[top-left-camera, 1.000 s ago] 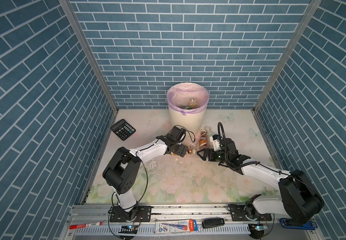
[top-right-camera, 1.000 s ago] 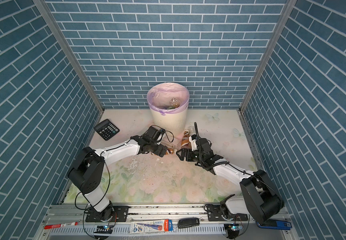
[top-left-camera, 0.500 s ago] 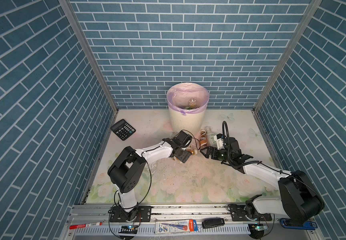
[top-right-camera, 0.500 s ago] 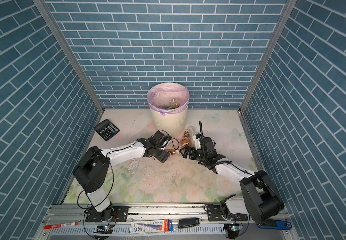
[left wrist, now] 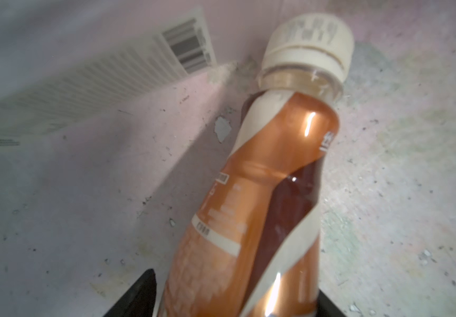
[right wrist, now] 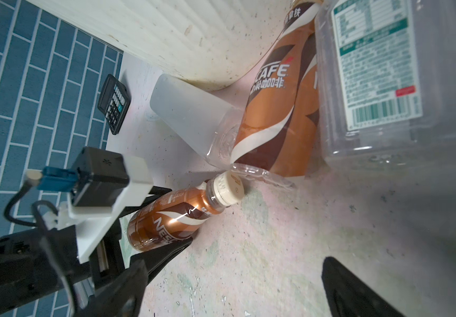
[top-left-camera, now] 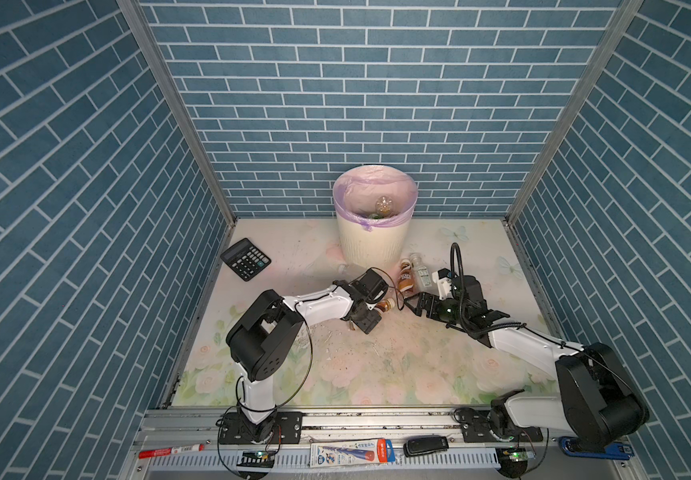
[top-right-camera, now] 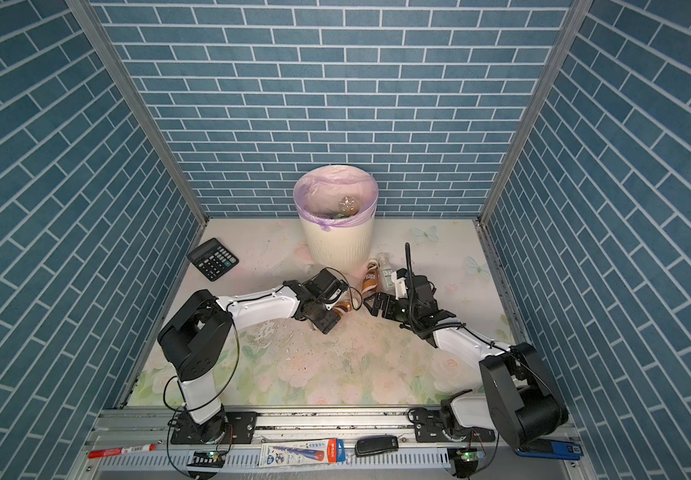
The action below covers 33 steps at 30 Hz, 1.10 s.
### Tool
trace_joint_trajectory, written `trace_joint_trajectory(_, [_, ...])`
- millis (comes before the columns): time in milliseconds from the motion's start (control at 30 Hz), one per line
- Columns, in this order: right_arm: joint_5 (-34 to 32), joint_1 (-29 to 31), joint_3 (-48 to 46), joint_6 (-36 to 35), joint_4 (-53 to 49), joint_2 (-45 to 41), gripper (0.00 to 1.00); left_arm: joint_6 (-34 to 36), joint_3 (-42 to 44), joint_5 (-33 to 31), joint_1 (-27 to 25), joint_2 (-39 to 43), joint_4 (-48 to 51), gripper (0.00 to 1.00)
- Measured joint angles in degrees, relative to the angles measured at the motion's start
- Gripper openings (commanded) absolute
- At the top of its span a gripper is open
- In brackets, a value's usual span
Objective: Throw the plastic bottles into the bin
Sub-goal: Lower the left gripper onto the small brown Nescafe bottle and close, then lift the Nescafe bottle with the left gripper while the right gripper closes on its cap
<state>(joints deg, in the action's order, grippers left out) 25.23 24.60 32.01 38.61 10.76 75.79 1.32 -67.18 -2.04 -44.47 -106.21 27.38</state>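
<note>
A brown-labelled plastic bottle (top-left-camera: 386,305) (right wrist: 172,219) with a cream cap lies on the floral mat in front of the bin (top-left-camera: 371,249) (top-right-camera: 337,249). My left gripper (top-left-camera: 377,309) (top-right-camera: 333,311) (left wrist: 235,299) is closing on its body, a black finger on each side. My right gripper (top-left-camera: 412,305) (top-right-camera: 371,307) (right wrist: 229,274) stands open and empty just right of that bottle's cap. A second brown bottle (top-left-camera: 406,280) (right wrist: 279,109) and a clear green-labelled bottle (top-left-camera: 422,274) (right wrist: 372,82) lie at the bin's foot. Another clear bottle (right wrist: 191,118) lies beside them. More bottles (top-left-camera: 383,205) sit inside the bin.
A black calculator (top-left-camera: 245,259) lies at the back left of the mat. On the front rail are a red marker pen (top-left-camera: 171,451), a flat printed pack (top-left-camera: 352,454) and a small black device (top-left-camera: 425,445). Blue brick walls close in the left, back and right.
My left gripper has moved lower and toward the front rail and its jaws have narrowed around the brown bottle. The right gripper has stayed wide open, almost in place.
</note>
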Motion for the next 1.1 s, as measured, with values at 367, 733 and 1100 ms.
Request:
trace_joint_trajectory(367, [0.55,-0.5,-1.01,-0.04,-0.85,-0.61,0.99,-0.94,0.09,2.12,-0.46,-0.04,0.13,0.57])
trace_joint_trajectory(733, [1.62,-0.98,-1.01,0.2,-0.83,-0.7,0.99,-2.36,1.25,5.81,-2.71,1.42,-1.36,0.52])
trace_joint_trajectory(1100, [4.15,-4.24,-0.87,5.09,-0.26,-3.15,0.98,-7.5,2.1,11.61,-2.71,8.59,-7.72,0.52])
